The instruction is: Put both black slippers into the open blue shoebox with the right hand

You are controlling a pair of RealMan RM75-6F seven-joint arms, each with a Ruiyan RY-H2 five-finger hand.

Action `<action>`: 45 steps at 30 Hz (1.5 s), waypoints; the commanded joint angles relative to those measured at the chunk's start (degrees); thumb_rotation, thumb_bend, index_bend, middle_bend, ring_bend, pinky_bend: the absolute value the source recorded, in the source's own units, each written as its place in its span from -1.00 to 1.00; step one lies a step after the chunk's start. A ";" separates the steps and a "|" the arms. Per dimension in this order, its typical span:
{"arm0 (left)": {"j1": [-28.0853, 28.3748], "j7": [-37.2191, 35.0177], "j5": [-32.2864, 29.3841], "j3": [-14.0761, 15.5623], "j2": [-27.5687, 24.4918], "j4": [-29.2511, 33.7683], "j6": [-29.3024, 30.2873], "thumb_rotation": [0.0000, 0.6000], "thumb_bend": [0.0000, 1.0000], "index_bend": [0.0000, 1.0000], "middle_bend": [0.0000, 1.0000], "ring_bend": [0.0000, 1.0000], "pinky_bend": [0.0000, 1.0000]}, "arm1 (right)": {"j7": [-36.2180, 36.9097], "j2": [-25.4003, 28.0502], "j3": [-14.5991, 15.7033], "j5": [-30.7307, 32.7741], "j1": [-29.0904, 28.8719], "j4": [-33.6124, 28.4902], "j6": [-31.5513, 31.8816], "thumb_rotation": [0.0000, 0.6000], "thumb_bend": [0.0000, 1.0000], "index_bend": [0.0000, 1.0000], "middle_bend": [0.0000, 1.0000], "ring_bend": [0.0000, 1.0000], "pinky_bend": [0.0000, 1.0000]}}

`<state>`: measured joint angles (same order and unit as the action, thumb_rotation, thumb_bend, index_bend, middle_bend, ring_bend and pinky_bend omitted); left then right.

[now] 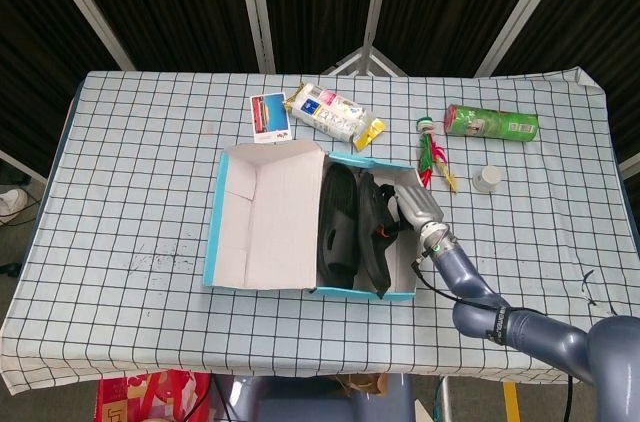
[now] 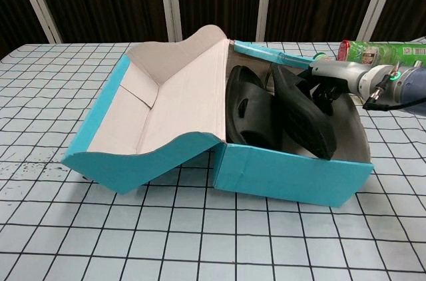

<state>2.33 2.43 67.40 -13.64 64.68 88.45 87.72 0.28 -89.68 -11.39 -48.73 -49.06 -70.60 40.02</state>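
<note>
On the checked table [image 1: 130,162], the right robot hand [image 1: 408,210] grips a black slipper [image 2: 303,118] inside the shoebox [image 2: 286,174].

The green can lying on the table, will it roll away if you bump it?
Probably. The green can lies on its side and looks round, so a nudge across it likely rolls it. Nothing touches it; the small white cup sits apart, so little would stop it.

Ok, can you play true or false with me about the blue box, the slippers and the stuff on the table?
1. Both black slippers are inside the blue shoebox. True.
2. The shoebox lid is closed. False, it stands open.
3. The right hand is at the box. True.
4. The green can stands upright. False, it lies on its side.
5. The left hand holds a slipper. False, no left hand shows.
</note>
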 commanded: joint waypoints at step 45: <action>-0.45 -3.71 0.26 -0.10 -0.96 -0.26 -0.57 1.00 -0.25 -0.76 -0.87 -0.94 -0.74 | -32.94 11.75 0.98 32.34 -10.77 -21.95 10.31 1.00 -0.50 -0.49 -0.67 0.35 0.27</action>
<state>1.91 -1.18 67.69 -13.72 63.76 88.21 87.17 -30.02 -79.99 -11.31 -19.06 -58.31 -90.36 49.27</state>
